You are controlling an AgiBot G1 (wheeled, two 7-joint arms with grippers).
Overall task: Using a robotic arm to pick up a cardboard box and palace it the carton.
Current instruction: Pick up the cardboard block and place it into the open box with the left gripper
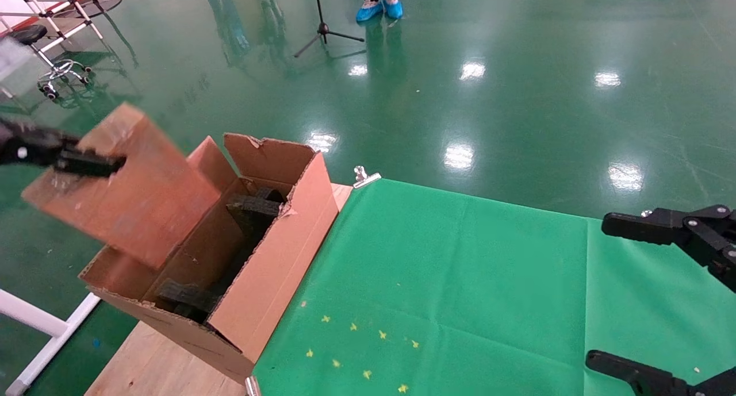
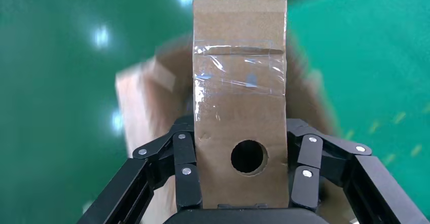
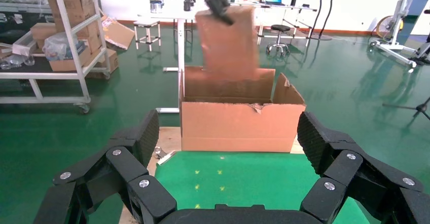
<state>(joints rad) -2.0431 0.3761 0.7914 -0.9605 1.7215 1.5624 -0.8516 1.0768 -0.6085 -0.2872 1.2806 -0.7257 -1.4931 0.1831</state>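
Note:
My left gripper (image 1: 86,163) is shut on the cardboard box (image 1: 132,183), a scuffed brown block held tilted in the air above the carton's left end. In the left wrist view the box (image 2: 238,82) shows a round hole and clear tape, and the left gripper (image 2: 243,155) clamps its two sides. The carton (image 1: 276,258) stands open at the table's left end, flaps raised, with black foam pieces (image 1: 253,206) inside. My right gripper (image 1: 602,291) hangs open and empty over the table's right side. From the right wrist view, that gripper (image 3: 229,133) faces the carton (image 3: 238,125) with the box (image 3: 225,44) above it.
A green cloth (image 1: 460,281) covers most of the wooden table (image 1: 149,361), held by a metal clip (image 1: 363,176). A white frame bar (image 1: 34,321) lies left of the table. A tripod (image 1: 325,28), a stool (image 1: 52,62) and a person's blue shoes (image 1: 379,8) are on the floor beyond.

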